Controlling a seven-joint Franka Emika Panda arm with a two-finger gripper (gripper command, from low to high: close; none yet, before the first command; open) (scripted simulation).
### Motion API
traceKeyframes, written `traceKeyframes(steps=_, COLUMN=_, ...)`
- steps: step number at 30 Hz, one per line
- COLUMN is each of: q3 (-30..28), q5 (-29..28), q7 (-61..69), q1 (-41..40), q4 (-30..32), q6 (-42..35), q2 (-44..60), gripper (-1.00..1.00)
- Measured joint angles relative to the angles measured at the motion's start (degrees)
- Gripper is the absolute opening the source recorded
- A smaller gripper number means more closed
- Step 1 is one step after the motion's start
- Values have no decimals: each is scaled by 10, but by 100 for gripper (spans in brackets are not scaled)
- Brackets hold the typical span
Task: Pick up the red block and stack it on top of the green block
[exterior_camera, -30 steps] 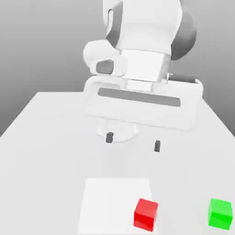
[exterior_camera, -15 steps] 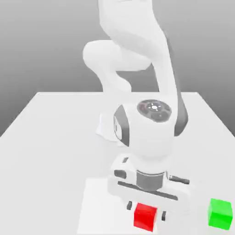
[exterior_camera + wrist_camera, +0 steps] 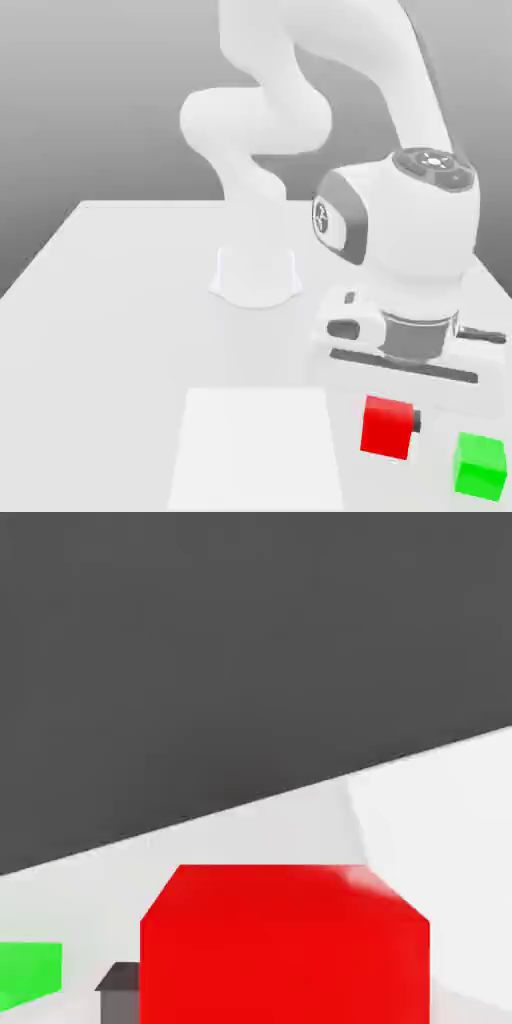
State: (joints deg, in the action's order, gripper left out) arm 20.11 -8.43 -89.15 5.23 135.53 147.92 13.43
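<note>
One arm, two cubes in the exterior view. Gripper low, toward 4 o'clock of the view's centre, closed down to the red block's width with the red block in its grasp; a dark fingertip shows against the block's side at 3 o'clock. Green block upright on the pale table, near the red one, toward 4 o'clock from it; the two apart. White square flat on the table at 6 o'clock, bare. Arm base near the centre.

Hand view: red block large, a dark fingertip beside it. Green block partly seen, clear of the red.
</note>
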Motion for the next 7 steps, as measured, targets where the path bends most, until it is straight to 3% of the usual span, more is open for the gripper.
traceKeyframes(steps=3, q3=-9, q5=-40, q7=-49, q1=48, q4=-29, q6=25, q2=57, gripper=-100)
traceKeyframes(steps=4, q3=-18, q5=-54, q7=-61, q1=58, q4=-32, q6=41, q2=78, gripper=100)
traceKeyframes(steps=7, q3=-18, q5=-54, q7=-61, q1=58, q4=-32, q6=41, q2=78, gripper=100)
